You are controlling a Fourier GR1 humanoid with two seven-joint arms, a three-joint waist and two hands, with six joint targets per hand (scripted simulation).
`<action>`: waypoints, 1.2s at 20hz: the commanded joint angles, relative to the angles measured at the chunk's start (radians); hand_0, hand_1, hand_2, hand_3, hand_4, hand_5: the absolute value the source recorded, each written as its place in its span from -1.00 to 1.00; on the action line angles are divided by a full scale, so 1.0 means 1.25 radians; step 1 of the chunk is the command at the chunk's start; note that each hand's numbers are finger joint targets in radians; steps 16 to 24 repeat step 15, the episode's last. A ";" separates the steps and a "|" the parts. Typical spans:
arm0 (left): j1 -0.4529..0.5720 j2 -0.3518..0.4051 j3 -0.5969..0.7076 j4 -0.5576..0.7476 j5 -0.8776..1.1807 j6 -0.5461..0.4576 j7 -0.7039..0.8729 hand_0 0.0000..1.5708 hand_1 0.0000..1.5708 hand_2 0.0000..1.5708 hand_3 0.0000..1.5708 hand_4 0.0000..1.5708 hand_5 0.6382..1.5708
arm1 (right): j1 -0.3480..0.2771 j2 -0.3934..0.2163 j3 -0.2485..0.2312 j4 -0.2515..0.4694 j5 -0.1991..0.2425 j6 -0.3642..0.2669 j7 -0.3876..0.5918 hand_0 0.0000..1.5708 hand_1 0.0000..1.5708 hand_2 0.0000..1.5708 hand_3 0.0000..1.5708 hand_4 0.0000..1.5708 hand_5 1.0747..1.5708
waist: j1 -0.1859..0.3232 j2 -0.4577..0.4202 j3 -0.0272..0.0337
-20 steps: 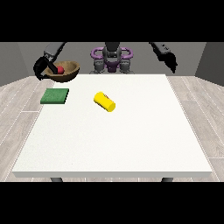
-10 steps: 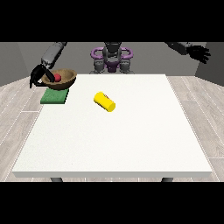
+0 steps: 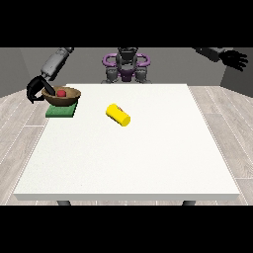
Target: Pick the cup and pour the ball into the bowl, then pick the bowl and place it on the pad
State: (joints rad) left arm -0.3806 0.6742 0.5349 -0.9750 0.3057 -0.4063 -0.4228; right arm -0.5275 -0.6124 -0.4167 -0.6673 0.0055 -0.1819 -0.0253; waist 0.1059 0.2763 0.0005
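1. Worktop (image 3: 148, 163): large, white, fills most of the view; wood-plank floor (image 3: 232, 143) around it, grey wall behind
2. Robot (image 3: 126, 64): small, at the far edge of the worktop, centre top, facing the camera; purple rings at its torso, both arms spread wide
3. Arm at the view's left: grey, comes down from the upper left towards the far left corner of the worktop
4. Arm at the view's right: raised high and out past the worktop's right edge, well apart from everything on it
5. Pad (image 3: 61, 111): green, flat, square-ish, at the far left corner of the worktop, close to the left edge
6. Bowl (image 3: 62, 96): brown, upright, directly over the pad; its base looks to meet the pad, but cannot tell if it is fully resting or just above
7. Cup (image 3: 118, 114): yellow, lying on its side near the worktop's far middle, right of the pad and well apart from it; one end points to the lower right
8. Hand at the view's left (image 3: 35, 89): black, fingers curled round the bowl's left rim, gripping it
9. Hand at the view's right (image 3: 234, 59): black, fingers spread and straight, holding nothing, up in the air
10. Ball (image 3: 61, 92): red, small, sitting inside the bowl
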 commanded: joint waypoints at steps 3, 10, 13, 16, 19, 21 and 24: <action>0.003 -0.012 -0.010 -0.067 0.024 0.008 0.046 -1.00 -1.00 -1.00 -1.00 0.50 0.96 | -0.024 -0.011 -0.016 0.105 -0.012 0.038 -0.058 -0.60 -0.60 -0.38 -0.07 -1.00 0.70 | 0.016 0.006 0.0007; -0.003 -0.144 -0.135 -0.166 -0.011 0.070 0.155 -1.00 -1.00 -1.00 -1.00 0.15 0.97 | -0.060 -0.042 0.029 0.118 0.021 0.059 0.067 -1.00 -1.00 -1.00 -1.00 -1.00 0.15 | 0.012 -0.139 0.0015; 0.022 -0.170 -0.175 -0.143 -0.048 0.092 0.191 -1.00 -1.00 -1.00 -1.00 0.15 0.97 | -0.103 -0.017 0.067 0.068 0.026 0.093 0.139 -1.00 -1.00 -1.00 -0.87 -0.66 0.22 | 0.003 -0.242 -0.0007; 0.027 -0.180 -0.174 -0.120 -0.056 0.123 0.219 -1.00 -1.00 -1.00 -1.00 0.15 0.97 | -0.112 0.025 0.070 0.030 -0.001 0.139 0.106 -1.00 -1.00 -1.00 -1.00 -0.39 0.45 | -0.038 -0.305 -0.0006; 0.027 -0.180 -0.174 -0.120 -0.056 0.123 0.219 -1.00 -1.00 -1.00 -1.00 0.15 0.97 | -0.112 0.025 0.070 0.030 -0.001 0.139 0.106 -1.00 -1.00 -1.00 -1.00 -0.39 0.45 | -0.038 -0.305 -0.0006; 0.027 -0.180 -0.174 -0.120 -0.056 0.123 0.219 -1.00 -1.00 -1.00 -1.00 0.15 0.97 | -0.112 0.025 0.070 0.030 -0.001 0.139 0.106 -1.00 -1.00 -1.00 -1.00 -0.39 0.45 | -0.038 -0.305 -0.0006; 0.027 -0.180 -0.174 -0.120 -0.056 0.123 0.219 -1.00 -1.00 -1.00 -1.00 0.15 0.97 | -0.112 0.025 0.070 0.030 -0.001 0.139 0.106 -1.00 -1.00 -1.00 -1.00 -0.39 0.45 | -0.038 -0.305 -0.0006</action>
